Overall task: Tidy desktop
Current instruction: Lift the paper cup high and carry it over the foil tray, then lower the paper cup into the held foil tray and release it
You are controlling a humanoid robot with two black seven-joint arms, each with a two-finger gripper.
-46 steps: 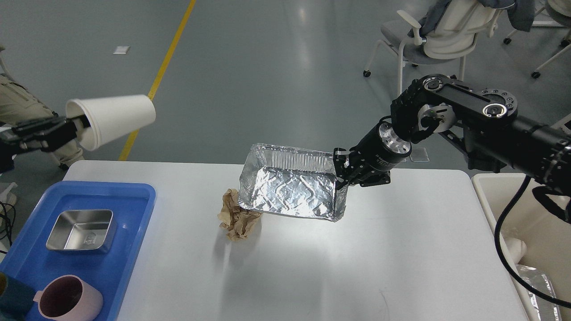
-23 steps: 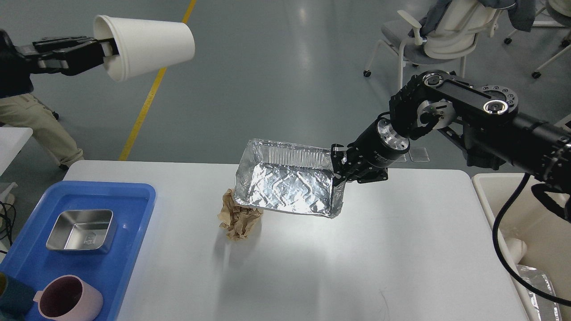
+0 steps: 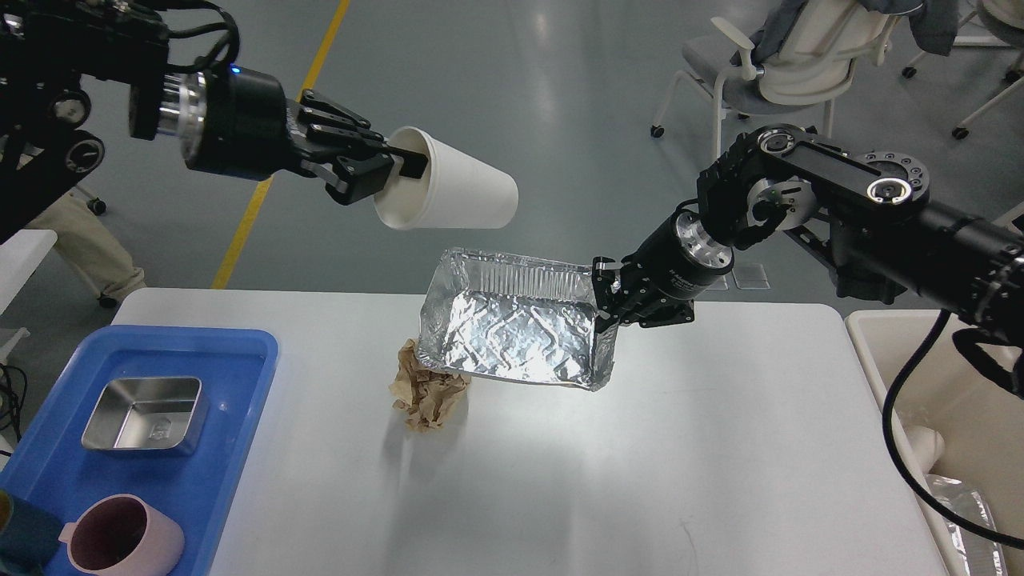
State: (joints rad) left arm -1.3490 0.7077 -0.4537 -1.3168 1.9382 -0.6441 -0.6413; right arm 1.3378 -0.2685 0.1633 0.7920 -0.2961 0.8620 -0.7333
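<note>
Swung in from the far left, the left gripper (image 3: 400,166) clamps a cup (image 3: 448,192) rim above the foil tray (image 3: 520,332), which the right gripper (image 3: 606,308) grips, tilted, over the worktop (image 3: 640,448). Nesting looks next; crumpled paper (image 3: 426,390) remains.

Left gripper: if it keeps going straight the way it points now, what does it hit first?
The left gripper points right, slightly downward, gripping the paper cup. That line seems to pass above the foil tray and reach the right arm's wrist first, though depth is unclear.
</note>
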